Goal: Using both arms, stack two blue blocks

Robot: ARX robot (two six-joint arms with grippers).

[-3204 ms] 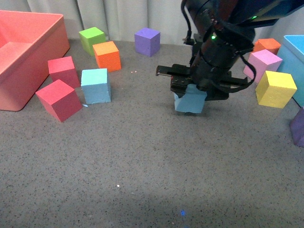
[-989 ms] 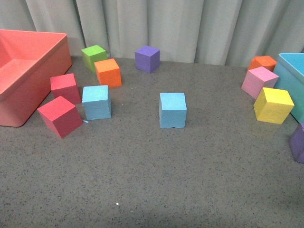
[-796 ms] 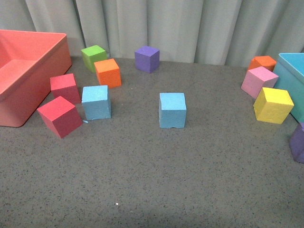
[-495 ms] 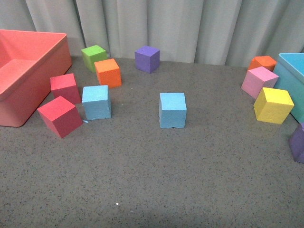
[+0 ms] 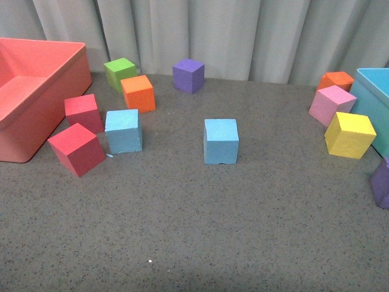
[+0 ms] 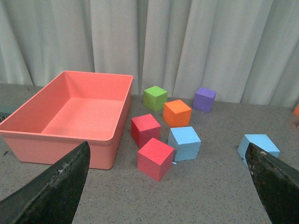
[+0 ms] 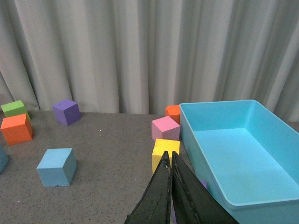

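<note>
Resting apart: blue blocks (image 5: 123, 131) (image 5: 220, 141) | surface: speckled grey tabletop (image 5: 182, 237) | behind: pleated curtain (image 5: 255, 36)

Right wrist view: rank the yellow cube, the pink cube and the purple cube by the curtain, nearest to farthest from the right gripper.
1. The yellow cube, just past the right gripper.
2. The pink cube, behind the yellow one.
3. The purple cube, far across at the back.
</note>
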